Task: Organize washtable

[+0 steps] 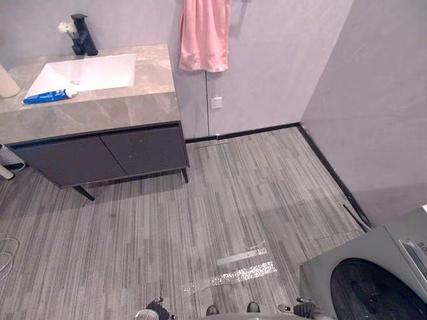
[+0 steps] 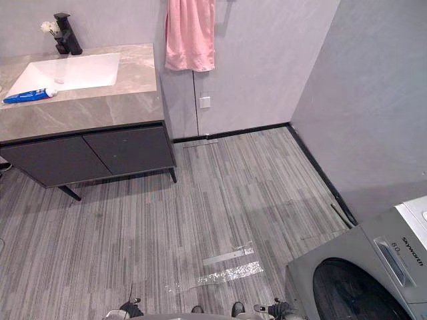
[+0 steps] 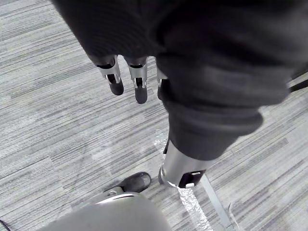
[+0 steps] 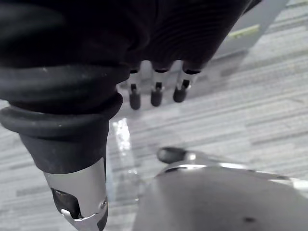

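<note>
We see a grey countertop (image 1: 133, 107) at 10 o'clock with a white sink (image 1: 93, 72) set in it. Black faucet (image 1: 83, 37) at the sink's 12, blue tube (image 1: 47, 97) at its 8. Floor (image 1: 233, 193): shiny tape strips (image 1: 233, 275) at 6, washing machine (image 1: 360, 273) at 4.

A pink towel (image 1: 204, 33) hangs on the grey wall at top centre, with a small white wall plate (image 1: 216, 103) below it. A grey washing machine (image 1: 373, 273) with a dark round door sits in the lower right corner. Shiny tape strips (image 1: 230, 277) lie on the striped grey floor (image 1: 133, 233) at bottom centre.
</note>
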`<state>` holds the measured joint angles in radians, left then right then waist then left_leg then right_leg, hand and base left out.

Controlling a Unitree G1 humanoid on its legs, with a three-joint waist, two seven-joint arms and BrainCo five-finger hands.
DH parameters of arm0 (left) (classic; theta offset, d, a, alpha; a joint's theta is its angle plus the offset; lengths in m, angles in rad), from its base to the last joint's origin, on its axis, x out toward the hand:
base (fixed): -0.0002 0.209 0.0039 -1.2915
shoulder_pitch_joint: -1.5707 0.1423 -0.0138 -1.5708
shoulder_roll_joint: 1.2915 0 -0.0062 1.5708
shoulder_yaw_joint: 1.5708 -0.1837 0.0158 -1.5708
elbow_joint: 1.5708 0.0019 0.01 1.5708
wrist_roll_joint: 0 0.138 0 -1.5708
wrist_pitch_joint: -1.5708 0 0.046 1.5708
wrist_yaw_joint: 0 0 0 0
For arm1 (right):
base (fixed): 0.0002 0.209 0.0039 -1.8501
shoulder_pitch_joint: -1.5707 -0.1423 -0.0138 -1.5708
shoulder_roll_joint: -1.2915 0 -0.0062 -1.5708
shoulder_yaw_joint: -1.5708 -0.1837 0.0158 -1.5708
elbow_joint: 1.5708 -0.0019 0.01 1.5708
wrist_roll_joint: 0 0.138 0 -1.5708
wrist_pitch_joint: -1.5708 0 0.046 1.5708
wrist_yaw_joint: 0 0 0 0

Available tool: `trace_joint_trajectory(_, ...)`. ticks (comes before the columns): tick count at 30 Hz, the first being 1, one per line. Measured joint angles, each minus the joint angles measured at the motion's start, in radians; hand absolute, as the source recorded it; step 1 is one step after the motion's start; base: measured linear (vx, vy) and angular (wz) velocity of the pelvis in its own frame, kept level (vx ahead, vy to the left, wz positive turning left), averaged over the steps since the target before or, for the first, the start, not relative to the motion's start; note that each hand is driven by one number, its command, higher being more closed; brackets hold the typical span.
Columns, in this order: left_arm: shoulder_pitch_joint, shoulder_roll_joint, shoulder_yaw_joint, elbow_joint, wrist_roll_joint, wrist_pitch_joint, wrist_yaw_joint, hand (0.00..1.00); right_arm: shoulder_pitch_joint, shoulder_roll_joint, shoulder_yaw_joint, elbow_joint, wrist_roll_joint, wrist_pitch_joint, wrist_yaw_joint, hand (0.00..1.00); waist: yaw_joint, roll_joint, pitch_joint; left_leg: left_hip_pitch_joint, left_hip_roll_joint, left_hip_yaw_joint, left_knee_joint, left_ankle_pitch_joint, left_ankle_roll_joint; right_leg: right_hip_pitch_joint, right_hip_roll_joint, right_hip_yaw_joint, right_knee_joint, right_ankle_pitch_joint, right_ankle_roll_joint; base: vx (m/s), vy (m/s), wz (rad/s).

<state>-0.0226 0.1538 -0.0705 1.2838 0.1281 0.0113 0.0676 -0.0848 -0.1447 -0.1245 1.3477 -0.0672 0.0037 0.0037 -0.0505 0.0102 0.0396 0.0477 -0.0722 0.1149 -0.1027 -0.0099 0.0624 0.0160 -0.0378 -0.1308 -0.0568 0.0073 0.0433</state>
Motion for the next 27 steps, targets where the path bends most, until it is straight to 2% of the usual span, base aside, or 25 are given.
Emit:
trace_joint_trajectory(10,0.003,-0.012,0.044,-0.021,0.000,0.000,0.008,0.00,-0.027,0.021,-0.027,-0.012,0.000,-0.002,0.000,0.00,0.002,0.008,0.007,0.006,0.000,-0.001,0.000,0.000,0.000,0.014,0.001,-0.004,-0.004,0.000,0.000,0.00,-0.008,0.01)
trace_joint_trajectory(17,0.021,-0.020,0.123,-0.021,-0.001,0.000,0.010,0.00,-0.020,0.022,-0.047,-0.012,0.000,-0.001,0.000,0.00,0.002,0.007,0.018,0.019,0.001,0.014,0.000,-0.003,0.001,0.018,-0.002,0.009,0.003,0.000,0.000,-0.03,-0.002,-0.06)
trace_joint_trajectory(18,0.030,-0.024,0.136,-0.022,-0.001,0.000,0.010,0.00,-0.015,0.022,-0.068,-0.019,0.000,-0.001,0.000,0.00,0.003,0.011,0.023,0.022,0.005,0.023,0.000,-0.015,0.000,0.006,-0.004,0.017,0.031,-0.009,-0.002,-0.02,0.019,-0.31)
trace_joint_trajectory(20,0.054,-0.034,0.168,-0.030,-0.002,0.001,0.009,0.00,-0.015,0.020,-0.095,-0.031,0.000,-0.002,0.001,0.00,0.009,0.023,0.042,0.039,0.020,0.040,0.000,-0.038,0.020,-0.064,0.002,0.024,0.189,-0.056,0.006,-0.02,0.018,-0.50)
trace_joint_trajectory(21,0.073,-0.047,0.184,-0.034,-0.002,0.001,0.007,0.00,-0.021,0.017,-0.111,-0.044,0.006,-0.011,0.001,0.00,0.007,0.046,0.061,0.058,0.047,0.065,0.000,-0.044,0.025,-0.146,0.018,0.019,0.364,-0.058,0.002,-0.03,0.038,-0.60)
trace_joint_trajectory(22,0.085,-0.049,0.194,-0.033,-0.004,0.003,0.005,0.00,-0.026,0.014,-0.116,-0.058,0.010,-0.020,0.001,0.00,0.002,0.053,0.085,0.095,0.064,0.082,0.001,-0.054,0.024,-0.209,0.015,0.002,0.526,-0.066,-0.008,0.00,0.063,-0.47)
trace_joint_trajectory(23,0.093,-0.047,0.197,-0.031,-0.004,0.003,0.005,0.00,-0.024,0.011,-0.117,-0.061,0.010,-0.024,0.001,0.00,-0.002,0.051,0.096,0.117,0.068,0.083,0.001,-0.060,0.024,-0.216,0.005,-0.013,0.574,-0.077,-0.007,0.06,0.079,-0.11)
trace_joint_trajectory(24,0.106,-0.048,0.208,-0.022,-0.005,0.003,0.006,0.00,-0.004,0.013,-0.137,-0.058,0.008,-0.025,0.000,0.00,-0.012,0.046,0.100,0.144,0.075,0.080,0.001,-0.075,0.018,-0.214,-0.023,-0.049,0.586,-0.103,-0.008,0.10,0.061,0.07)
trace_joint_trajectory(25,0.114,-0.050,0.243,-0.021,-0.005,0.003,0.005,0.00,0.013,0.018,-0.154,-0.058,0.008,-0.025,-0.001,0.00,-0.012,0.038,0.098,0.168,0.080,0.077,0.001,-0.088,0.008,-0.214,-0.043,-0.063,0.529,-0.107,-0.006,0.15,0.040,0.06)
trace_joint_trajectory(26,0.114,-0.050,0.259,-0.018,-0.005,0.004,0.006,0.00,0.019,0.017,-0.154,-0.058,0.008,-0.025,-0.001,0.00,-0.014,0.036,0.098,0.173,0.085,0.077,0.001,-0.095,0.000,-0.219,-0.049,-0.065,0.483,-0.104,-0.004,0.21,0.014,-0.01)
trace_joint_trajectory(27,0.111,-0.053,0.288,-0.018,-0.005,0.004,0.005,0.00,0.034,0.017,-0.157,-0.058,0.010,-0.027,-0.001,0.00,-0.018,0.029,0.100,0.176,0.093,0.076,0.002,-0.104,-0.015,-0.236,-0.062,-0.095,0.357,-0.074,0.009,0.32,-0.007,-0.09)
